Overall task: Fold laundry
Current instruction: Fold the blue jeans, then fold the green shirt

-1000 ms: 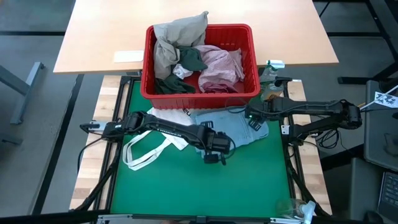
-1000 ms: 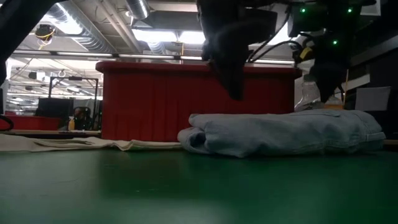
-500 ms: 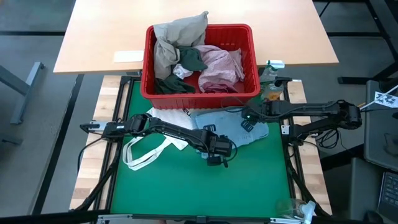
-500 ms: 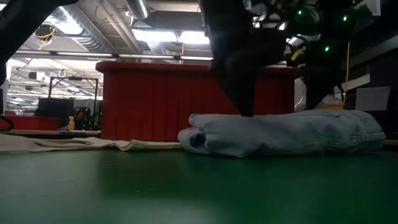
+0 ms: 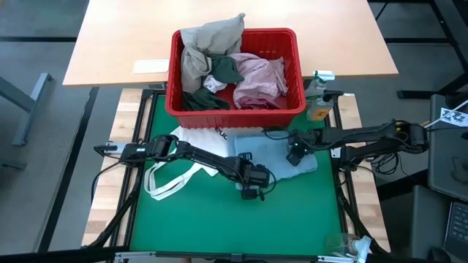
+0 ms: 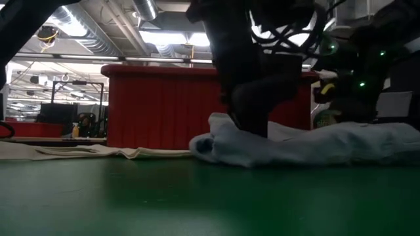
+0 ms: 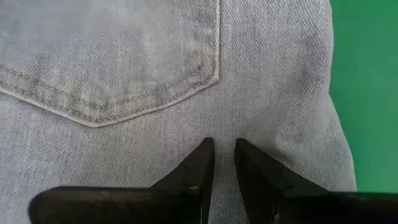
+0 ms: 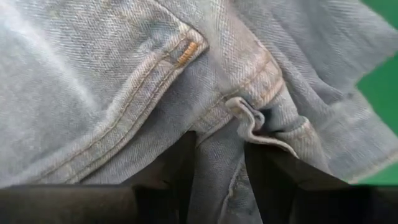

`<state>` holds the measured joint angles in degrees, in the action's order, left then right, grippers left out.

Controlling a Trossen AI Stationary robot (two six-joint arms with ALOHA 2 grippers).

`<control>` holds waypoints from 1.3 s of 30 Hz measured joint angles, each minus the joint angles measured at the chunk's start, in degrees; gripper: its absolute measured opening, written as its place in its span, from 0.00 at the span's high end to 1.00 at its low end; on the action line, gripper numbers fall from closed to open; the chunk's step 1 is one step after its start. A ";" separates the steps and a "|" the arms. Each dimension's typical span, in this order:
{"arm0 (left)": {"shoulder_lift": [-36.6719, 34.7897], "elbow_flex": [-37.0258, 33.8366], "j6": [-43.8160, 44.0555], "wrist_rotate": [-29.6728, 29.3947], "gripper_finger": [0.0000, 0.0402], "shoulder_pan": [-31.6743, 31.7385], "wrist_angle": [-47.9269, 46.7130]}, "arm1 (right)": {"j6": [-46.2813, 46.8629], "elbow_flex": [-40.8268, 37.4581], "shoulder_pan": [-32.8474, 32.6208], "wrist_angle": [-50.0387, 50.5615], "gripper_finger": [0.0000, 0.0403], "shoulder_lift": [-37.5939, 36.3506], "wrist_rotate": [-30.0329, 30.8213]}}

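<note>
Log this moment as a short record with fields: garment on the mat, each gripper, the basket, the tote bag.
garment on mat: light blue denim piece, bunched on the green mat, back pocket showing in the left wrist view
left gripper: down on the denim near its front edge, jaws narrowly apart, flat cloth beneath them
right gripper: at the denim's right side, jaws closed on a fold by a belt loop
red basket: behind the mat, holding beige, dark green and pink clothes
tote bag: white, flat on the mat, left of the denim

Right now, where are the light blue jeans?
In the high view, the light blue jeans lie mid-table on the green mat, just in front of the red basket, beside the white tote bag.
</note>
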<state>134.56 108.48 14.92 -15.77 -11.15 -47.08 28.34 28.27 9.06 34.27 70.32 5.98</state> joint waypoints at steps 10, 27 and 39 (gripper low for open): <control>0.55 4.16 0.04 7.34 0.84 -4.53 0.79 | -0.32 4.64 -0.17 5.77 0.65 -0.72 -10.30; 0.13 12.66 -0.48 5.79 0.84 -5.25 1.43 | -5.92 19.40 -0.11 8.60 0.65 -5.61 -11.48; 0.09 12.66 -0.42 5.43 0.84 -5.19 1.58 | -9.27 22.75 -0.09 7.47 0.65 -5.75 -11.50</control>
<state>134.65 121.14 14.50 -10.35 -16.34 -45.50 19.07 51.03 8.97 41.74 64.58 -5.52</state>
